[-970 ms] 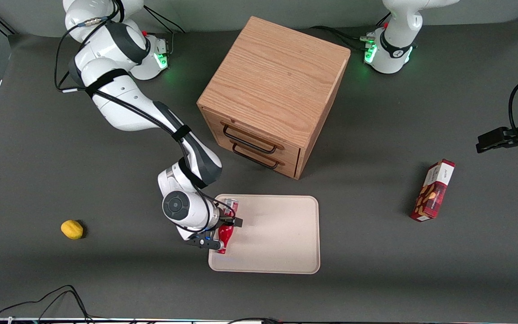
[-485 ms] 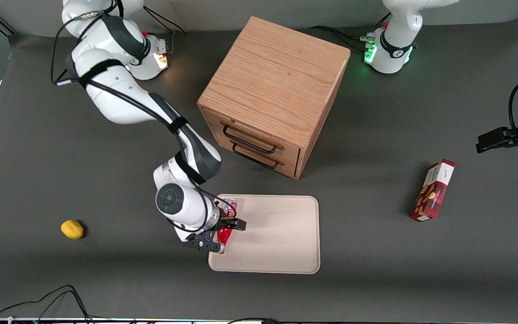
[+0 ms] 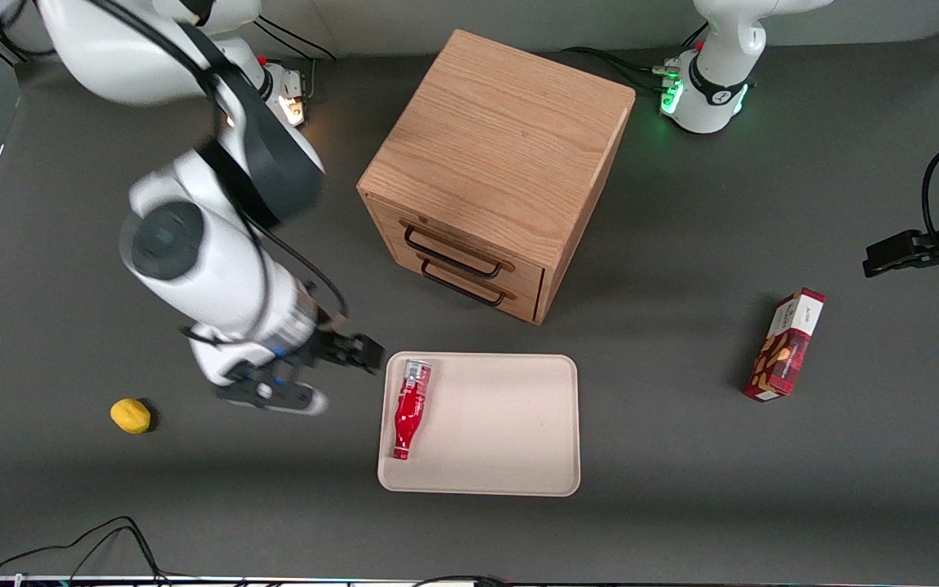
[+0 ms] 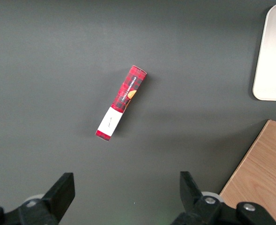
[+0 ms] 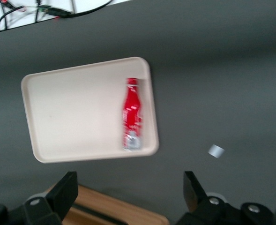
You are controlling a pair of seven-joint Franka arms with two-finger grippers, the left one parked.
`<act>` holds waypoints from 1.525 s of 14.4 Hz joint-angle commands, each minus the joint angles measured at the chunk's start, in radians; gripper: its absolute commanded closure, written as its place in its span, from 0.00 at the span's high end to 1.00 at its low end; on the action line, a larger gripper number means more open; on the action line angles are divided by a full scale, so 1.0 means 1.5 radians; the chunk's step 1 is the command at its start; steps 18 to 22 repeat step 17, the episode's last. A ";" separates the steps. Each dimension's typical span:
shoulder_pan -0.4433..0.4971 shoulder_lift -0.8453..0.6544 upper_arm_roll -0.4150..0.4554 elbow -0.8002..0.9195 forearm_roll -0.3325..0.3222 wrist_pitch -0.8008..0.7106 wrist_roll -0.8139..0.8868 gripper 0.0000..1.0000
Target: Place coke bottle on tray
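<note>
The coke bottle (image 3: 408,408) lies flat on the beige tray (image 3: 502,424), along the tray's edge toward the working arm, its cap pointing at the front camera. My right gripper (image 3: 331,375) hangs open and raised above the bare table beside that edge, holding nothing. In the right wrist view the coke bottle (image 5: 132,119) rests inside the rim of the tray (image 5: 77,112), well below the open gripper (image 5: 130,187). A corner of the tray (image 4: 272,51) also shows in the left wrist view.
A wooden two-drawer cabinet (image 3: 494,171) stands just farther from the front camera than the tray. A red snack box (image 3: 787,344) lies toward the parked arm's end. A small yellow object (image 3: 130,415) lies toward the working arm's end.
My gripper has lifted and drawn back toward the working arm's end. The bottle stays lying on the tray.
</note>
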 commanded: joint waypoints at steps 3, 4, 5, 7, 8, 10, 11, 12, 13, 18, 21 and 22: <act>-0.067 -0.188 -0.024 -0.041 0.006 -0.227 -0.047 1.00; -0.066 -0.220 -0.058 -0.050 0.014 -0.262 -0.068 1.00; -0.066 -0.264 -0.095 -0.073 0.044 -0.281 -0.081 1.00; -0.064 -0.378 -0.186 -0.197 0.098 -0.275 -0.145 1.00; -0.061 -0.435 -0.214 -0.276 0.105 -0.250 -0.169 1.00; -0.061 -0.550 -0.237 -0.438 0.106 -0.172 -0.185 1.00; -0.057 -0.593 -0.249 -0.495 0.110 -0.149 -0.189 1.00; -0.056 -0.616 -0.250 -0.523 0.110 -0.138 -0.189 1.00; -0.055 -0.621 -0.250 -0.529 0.110 -0.142 -0.189 1.00; -0.054 -0.587 -0.251 -0.476 0.110 -0.163 -0.205 1.00; -0.054 -0.587 -0.251 -0.476 0.110 -0.163 -0.205 1.00; -0.054 -0.587 -0.251 -0.476 0.110 -0.163 -0.205 1.00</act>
